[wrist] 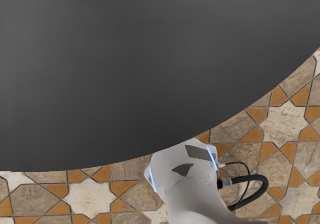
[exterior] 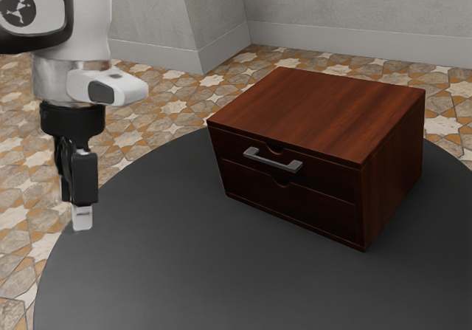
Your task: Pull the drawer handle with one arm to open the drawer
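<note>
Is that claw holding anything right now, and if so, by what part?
Nothing. The gripper hangs free, well apart from the drawer handle.

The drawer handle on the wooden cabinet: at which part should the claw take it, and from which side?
Probably the middle of the grey bar handle on the upper drawer. The bar lies level and stands off the drawer front, leaving a gap behind, so the claw should come straight at the front of the cabinet, closing above and below the bar.
</note>
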Tool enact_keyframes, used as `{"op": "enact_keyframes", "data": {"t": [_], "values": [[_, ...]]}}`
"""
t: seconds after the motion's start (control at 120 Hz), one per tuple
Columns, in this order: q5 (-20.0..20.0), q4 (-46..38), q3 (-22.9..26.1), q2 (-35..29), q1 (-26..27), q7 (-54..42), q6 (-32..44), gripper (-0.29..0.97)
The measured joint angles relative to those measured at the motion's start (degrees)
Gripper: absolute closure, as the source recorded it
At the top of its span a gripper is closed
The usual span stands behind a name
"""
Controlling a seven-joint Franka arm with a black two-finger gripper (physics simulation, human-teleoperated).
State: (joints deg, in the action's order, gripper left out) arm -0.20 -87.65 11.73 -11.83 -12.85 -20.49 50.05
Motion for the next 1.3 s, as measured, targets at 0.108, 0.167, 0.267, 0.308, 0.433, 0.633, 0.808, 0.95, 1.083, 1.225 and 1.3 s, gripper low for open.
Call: {"op": "enact_keyframes", "data": {"t": [0.108,0.167,0.267,0.308,0.433,0.633,0.808,0.95,1.083,1.225,1.3], "values": [[-0.2,-1.7,-0.1,0.4,-0.2,-8.9,12.4,0.0],[-0.1,-1.9,-2.5,0.9,1.3,-12.0,16.8,0.0],[0.1,-1.0,-17.3,3.6,12.4,-14.2,21.9,0.0],[0.5,-0.5,-19.8,3.5,13.9,-15.4,23.4,0.0],[2.3,-2.3,-21.3,1.6,18.9,-20.5,26.3,0.0],[3.9,-15.2,-20.2,-1.8,20.3,-37.9,41.7,0.0],[4.1,-17.3,-18.5,0.2,21.2,-53.6,58.6,0.0],[0.3,-17.5,-18.3,2.7,21.5,-64.0,67.2,0.03],[-4.1,-17.7,-18.3,4.4,22.5,-71.3,71.6,0.08],[-5.7,-21.2,-18.8,3.9,22.0,-76.8,74.0,0.25],[-5.9,-21.4,-18.6,4.4,22.0,-79.1,74.8,0.34]]}}
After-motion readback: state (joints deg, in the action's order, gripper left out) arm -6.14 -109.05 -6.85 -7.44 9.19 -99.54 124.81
